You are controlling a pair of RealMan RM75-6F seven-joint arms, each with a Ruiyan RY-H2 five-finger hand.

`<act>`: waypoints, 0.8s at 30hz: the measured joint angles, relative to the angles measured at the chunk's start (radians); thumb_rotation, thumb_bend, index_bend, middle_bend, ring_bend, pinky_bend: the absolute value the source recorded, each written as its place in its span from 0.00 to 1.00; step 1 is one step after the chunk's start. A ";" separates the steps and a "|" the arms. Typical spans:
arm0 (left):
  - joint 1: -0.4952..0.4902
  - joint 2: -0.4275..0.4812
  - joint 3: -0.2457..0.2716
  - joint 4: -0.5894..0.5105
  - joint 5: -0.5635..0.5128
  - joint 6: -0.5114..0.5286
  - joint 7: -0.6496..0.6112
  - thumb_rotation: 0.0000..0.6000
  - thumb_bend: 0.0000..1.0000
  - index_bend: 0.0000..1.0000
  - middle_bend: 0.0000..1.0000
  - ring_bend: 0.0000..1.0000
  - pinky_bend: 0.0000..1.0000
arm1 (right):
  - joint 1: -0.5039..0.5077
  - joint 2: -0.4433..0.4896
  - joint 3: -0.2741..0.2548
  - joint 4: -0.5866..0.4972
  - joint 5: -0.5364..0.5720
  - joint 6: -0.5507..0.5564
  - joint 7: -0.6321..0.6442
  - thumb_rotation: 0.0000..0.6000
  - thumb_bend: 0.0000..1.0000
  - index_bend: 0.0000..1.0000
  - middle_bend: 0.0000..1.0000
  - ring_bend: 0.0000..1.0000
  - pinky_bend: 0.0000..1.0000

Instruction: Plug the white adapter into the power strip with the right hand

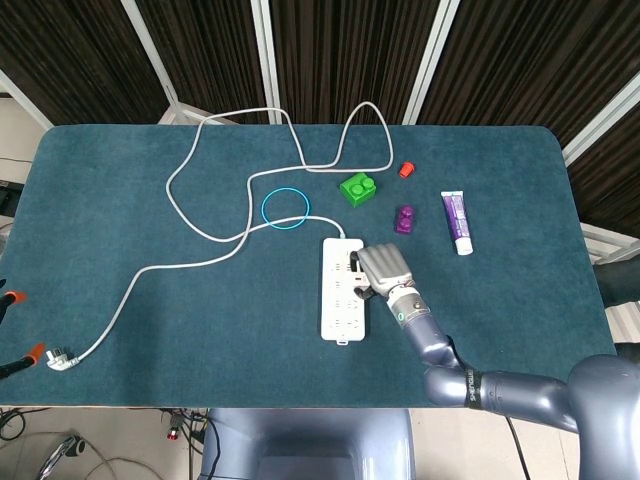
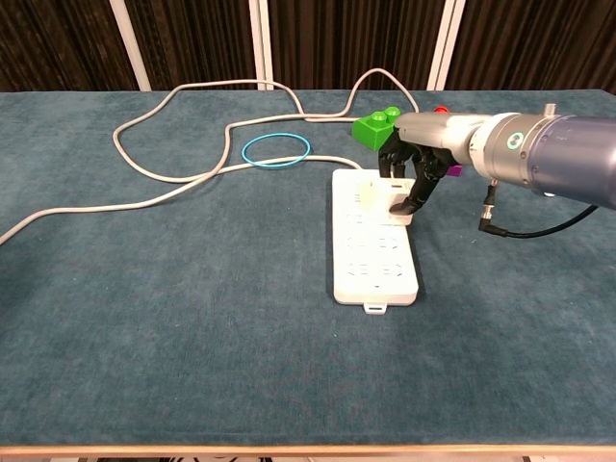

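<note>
Now right hand (image 2: 412, 173) over the upper right part of the strip (image 2: 373, 252), fingers (image 2: 420, 189) curled down around the white adapter (image 2: 398, 201), pinching it against the strip's top sockets; adapter mostly hidden under the hand in the head view, hand (image 1: 384, 266) at the strip's (image 1: 342, 290) right edge. Whether prongs are seated: cannot tell. Strip's cord (image 1: 200, 262) looping left across the table (image 1: 120, 180). Blue ring (image 1: 284, 209) just beyond the strip, green block (image 1: 358, 187) further back. Left hand partly in view at the head view's left edge.
</note>
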 measured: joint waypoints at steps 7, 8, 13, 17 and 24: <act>-0.002 0.000 -0.001 0.002 -0.003 -0.004 -0.002 1.00 0.14 0.29 0.10 0.04 0.11 | 0.003 -0.015 0.004 0.012 -0.005 0.000 0.000 1.00 0.50 0.90 0.65 0.67 0.45; -0.002 0.000 -0.001 0.002 -0.003 -0.004 -0.002 1.00 0.14 0.29 0.10 0.04 0.11 | 0.004 -0.017 0.004 0.015 -0.005 -0.001 0.000 1.00 0.50 0.91 0.66 0.68 0.45; 0.000 0.002 -0.002 0.002 -0.005 -0.001 -0.004 1.00 0.14 0.30 0.10 0.04 0.11 | 0.002 -0.028 0.005 0.032 -0.004 -0.002 0.004 1.00 0.51 0.94 0.69 0.69 0.45; -0.001 0.001 -0.002 0.003 -0.005 -0.002 -0.003 1.00 0.14 0.30 0.10 0.04 0.11 | -0.004 -0.025 0.001 0.034 -0.007 -0.010 0.008 1.00 0.52 0.97 0.70 0.70 0.45; -0.002 -0.001 0.000 0.001 -0.002 -0.001 0.004 1.00 0.14 0.30 0.10 0.04 0.11 | -0.016 -0.016 -0.006 0.027 -0.027 -0.022 0.025 1.00 0.52 0.99 0.72 0.71 0.45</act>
